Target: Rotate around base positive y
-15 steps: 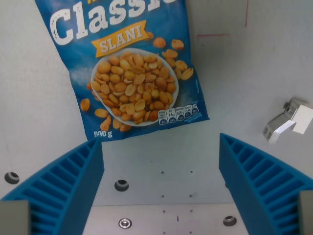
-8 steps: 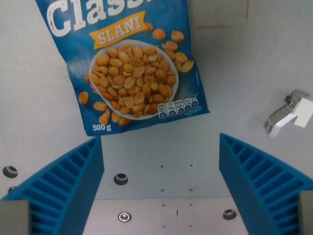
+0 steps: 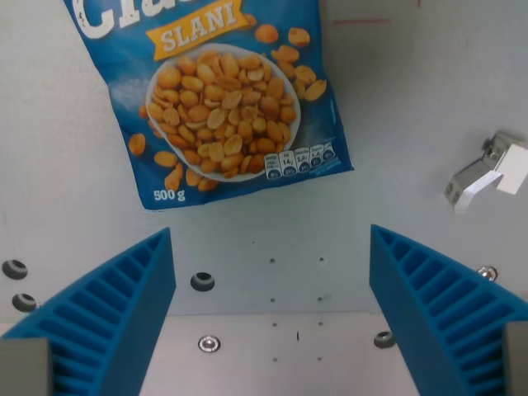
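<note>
A blue bag of salted peanuts lies flat on the grey table at the top of the wrist view, cut off by the top edge. It shows a bowl of peanuts, "SLANI" and "500 g". My gripper is open and empty. Its two blue ribbed fingers stand wide apart at the bottom corners, below the bag and not touching it.
A small white and grey bracket sits at the wrist view's right. A metal plate with screws and holes lies at the bottom between the fingers. Faint red marks show at the top right.
The whole scene has shifted upward in the view, so the camera has moved. The bag shows less of its top lettering. The gripper stays open.
</note>
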